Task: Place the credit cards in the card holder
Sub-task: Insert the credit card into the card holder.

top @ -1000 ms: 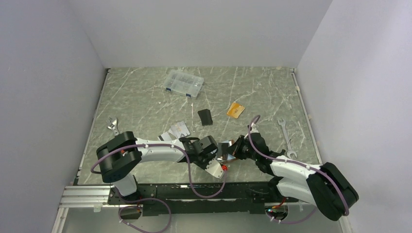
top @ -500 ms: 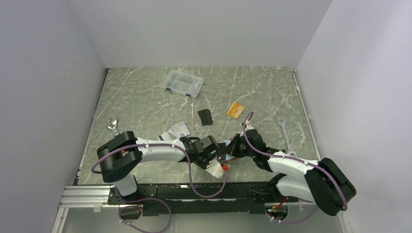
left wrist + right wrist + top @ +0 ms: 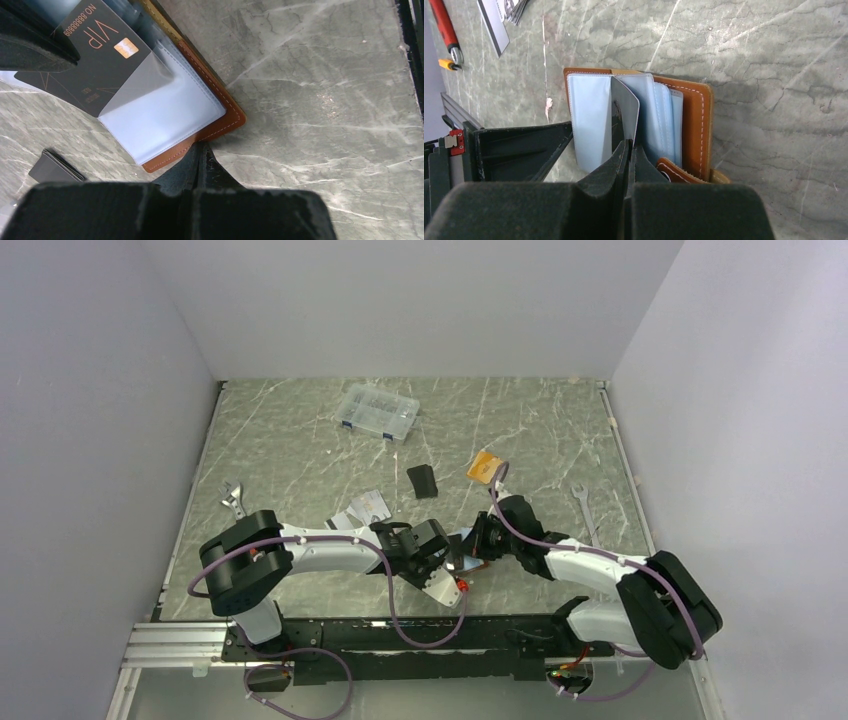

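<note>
Where the two arms meet near the front of the desk (image 3: 300, 440), the card holder (image 3: 702, 125) is seen lying open, leather side down, with its pale clear sleeves fanned upward. The jaws of the right gripper (image 3: 629, 147) are closed on a dark credit card (image 3: 85, 65) marked VIP, which is held on edge among the sleeves. In the left wrist view one corner of it is covered by a clear sleeve, while most of it is outside. The jaws of the left gripper (image 3: 201, 149) are shut, and their tips are set against the holder's stitched leather edge; whether that edge is pinched between them cannot be told. The snap strap (image 3: 676, 170) is seen at the holder's edge, just beside the right fingers. Farther back, an orange card (image 3: 484, 467) is seen lying alone, well apart from the holder. A few silver cards (image 3: 365, 507) are spread just beyond the left forearm. A black rectangle (image 3: 422, 481) is seen between these, and a clear compartment box (image 3: 378, 412) is placed near the back wall.
</note>
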Controlling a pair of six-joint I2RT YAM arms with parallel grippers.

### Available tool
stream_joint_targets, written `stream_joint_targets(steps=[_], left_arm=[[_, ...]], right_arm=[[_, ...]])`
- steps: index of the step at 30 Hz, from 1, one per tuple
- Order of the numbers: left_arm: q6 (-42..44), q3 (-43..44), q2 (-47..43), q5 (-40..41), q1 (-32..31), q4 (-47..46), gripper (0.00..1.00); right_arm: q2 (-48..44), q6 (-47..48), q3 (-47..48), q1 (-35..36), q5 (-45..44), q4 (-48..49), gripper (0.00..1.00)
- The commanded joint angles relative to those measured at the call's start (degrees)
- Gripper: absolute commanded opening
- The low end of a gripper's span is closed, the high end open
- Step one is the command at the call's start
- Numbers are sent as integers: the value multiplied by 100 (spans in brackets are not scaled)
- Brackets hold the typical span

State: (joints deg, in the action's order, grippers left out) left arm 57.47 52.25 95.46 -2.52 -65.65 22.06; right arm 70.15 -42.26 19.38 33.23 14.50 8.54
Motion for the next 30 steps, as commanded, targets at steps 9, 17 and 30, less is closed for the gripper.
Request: stream_joint_targets(steps=[9, 17, 30], left_arm=[[-146, -321, 403, -573, -25, 568, 0], [-140, -321, 395, -541, -27, 554, 0], [-113, -312, 410, -543, -27, 549, 0]], right_arm=[[14, 160, 52, -39, -104, -1307, 0], [111, 367, 258, -38, 7, -1363, 0], [590, 322, 365, 96, 264, -934, 0]])
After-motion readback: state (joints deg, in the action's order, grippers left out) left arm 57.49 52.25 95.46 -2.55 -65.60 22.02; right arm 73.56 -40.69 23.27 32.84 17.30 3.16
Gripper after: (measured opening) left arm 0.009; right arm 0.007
